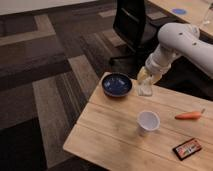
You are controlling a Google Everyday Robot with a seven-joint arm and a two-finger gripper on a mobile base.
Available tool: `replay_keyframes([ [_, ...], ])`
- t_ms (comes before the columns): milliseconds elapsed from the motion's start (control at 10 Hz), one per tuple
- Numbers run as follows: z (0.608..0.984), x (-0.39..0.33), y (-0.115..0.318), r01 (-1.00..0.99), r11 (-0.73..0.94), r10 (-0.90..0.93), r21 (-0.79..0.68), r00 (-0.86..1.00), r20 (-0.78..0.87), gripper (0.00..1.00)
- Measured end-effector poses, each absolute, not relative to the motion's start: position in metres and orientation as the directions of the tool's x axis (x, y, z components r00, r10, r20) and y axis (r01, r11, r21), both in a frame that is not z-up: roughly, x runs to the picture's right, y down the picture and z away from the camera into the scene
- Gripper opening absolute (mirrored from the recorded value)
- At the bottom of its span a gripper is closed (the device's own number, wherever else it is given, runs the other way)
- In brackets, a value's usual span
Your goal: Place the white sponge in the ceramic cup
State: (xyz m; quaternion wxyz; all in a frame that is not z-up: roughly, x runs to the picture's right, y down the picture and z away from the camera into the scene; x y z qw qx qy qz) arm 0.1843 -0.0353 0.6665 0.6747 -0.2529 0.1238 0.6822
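Camera view: hand [145,88] grips the white sponge [145,91] beside the blue bowl [117,84], up-table from ceramic cup [148,122]

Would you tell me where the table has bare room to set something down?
Bare wood spans the near-left, left of the ceramic cup and before the blue bowl. Crowded: far edge, where the gripper hangs; right side with carrot and packet.

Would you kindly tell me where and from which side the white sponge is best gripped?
Probably from above, across its shorter sides: the white sponge is a small soft block beside the blue bowl, held above the table. The pincer is shut on it.
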Motion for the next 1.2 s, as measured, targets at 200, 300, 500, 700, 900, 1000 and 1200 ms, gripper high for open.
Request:
replay_keyframes([
  [200, 0.637, 0.161, -0.021, -0.981, 0.034, 0.854, -0.191, 0.128, -0.504, 0.0],
  [300, 0.63, 0.161, -0.015, -0.981, 0.05, 0.85, -0.186, 0.139, -0.508, 0.0],
  [500, 0.616, 0.166, 0.006, -0.983, 0.061, 0.837, -0.172, 0.144, -0.528, 0.0],
  [700, 0.61, 0.176, 0.03, -0.984, 0.056, 0.827, -0.169, 0.141, -0.544, 0.0],
  [900, 0.608, 0.182, 0.045, -0.984, 0.045, 0.819, -0.171, 0.135, -0.558, 0.0],
  [1000, 0.609, 0.184, 0.055, -0.984, 0.034, 0.811, -0.175, 0.13, -0.57, 0.0],
  [1200, 0.613, 0.188, 0.076, -0.983, 0.007, 0.79, -0.181, 0.116, -0.602, 0.0],
])
